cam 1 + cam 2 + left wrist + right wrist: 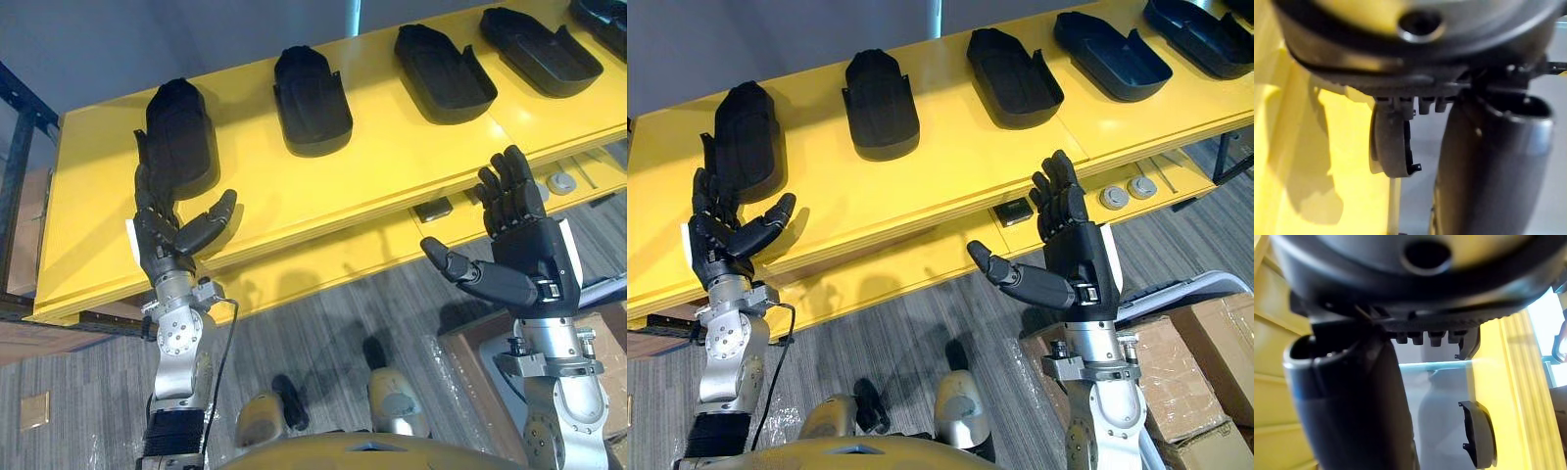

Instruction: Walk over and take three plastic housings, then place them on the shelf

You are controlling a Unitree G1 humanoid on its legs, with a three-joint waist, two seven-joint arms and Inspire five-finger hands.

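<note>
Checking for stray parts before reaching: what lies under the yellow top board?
On the lower ledge beneath the top board lie a small dark block and two round grey discs. The ledge's back part is covered by the board.

Bright even light — soft shadows

Black plastic housings (312,98) on a yellow shelf (392,166).

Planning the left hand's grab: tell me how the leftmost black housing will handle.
The leftmost housing looks like a rigid moulded shell: probably stiff and light for its size. Its smooth domed back may slip in the left hand. Lying flat on the yellow surface, it should slide rather than roll.
</note>
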